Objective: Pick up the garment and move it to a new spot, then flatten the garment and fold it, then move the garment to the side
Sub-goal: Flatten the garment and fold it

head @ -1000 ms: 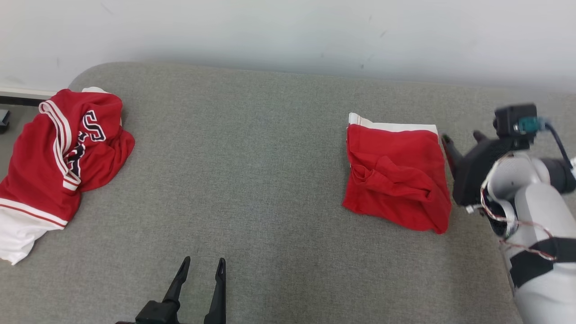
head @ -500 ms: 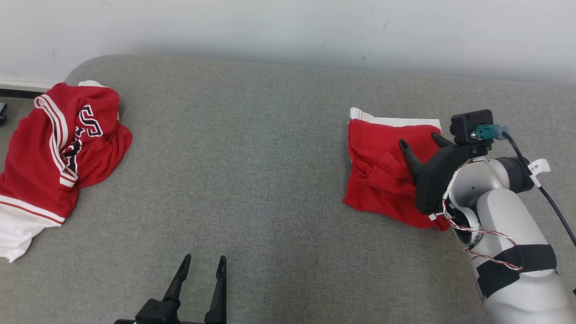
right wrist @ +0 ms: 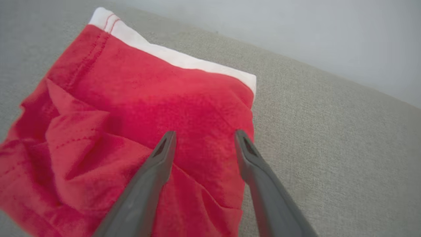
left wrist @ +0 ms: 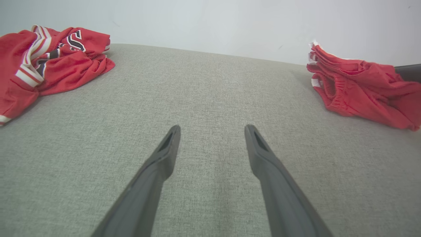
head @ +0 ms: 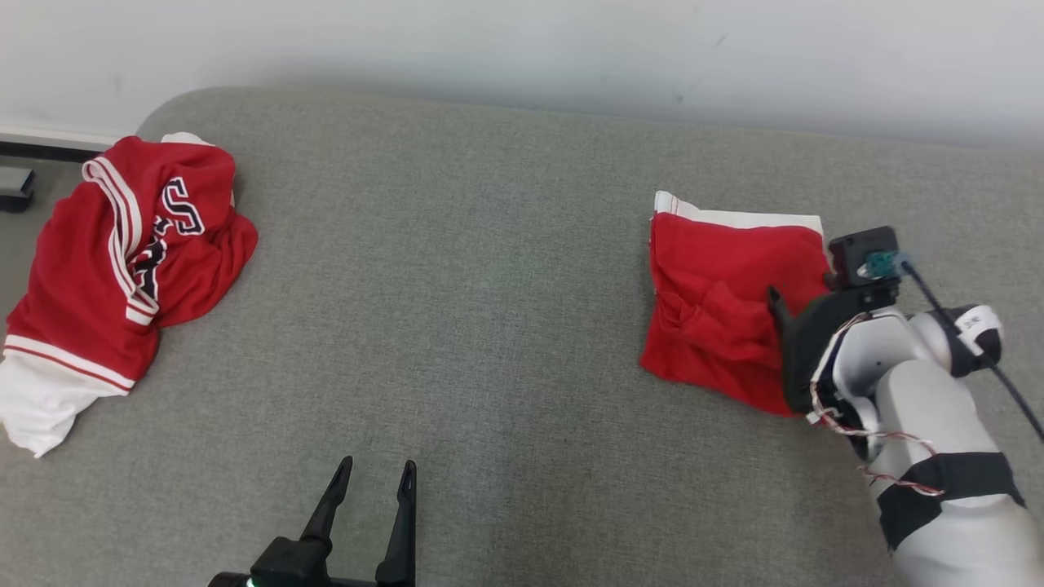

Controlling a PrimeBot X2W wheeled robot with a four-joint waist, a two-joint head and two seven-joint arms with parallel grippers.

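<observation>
We are holding our right fingers (right wrist: 154, 171) spread apart, and they are pinching nothing. They are hanging just over the folded red cloth garment with a white band (right wrist: 131, 98), near its right edge. We cannot tell if the tips are touching the cloth. The garment is lying on the right part of the flat grey cloth-covered worktop (head: 489, 285), near the back. We are thinking it is soft, light and floppy, so it may come unfolded if we are lifting only the top layer. We are thinking the best place to grab is the right edge, with one finger going under all the layers. Our left fingers (left wrist: 164, 158) are spread too, holding nothing, and pointing over bare worktop near the front. A crumpled red jersey with white stripes and dark letters (head: 122, 244) is lying far off at the left end.
</observation>
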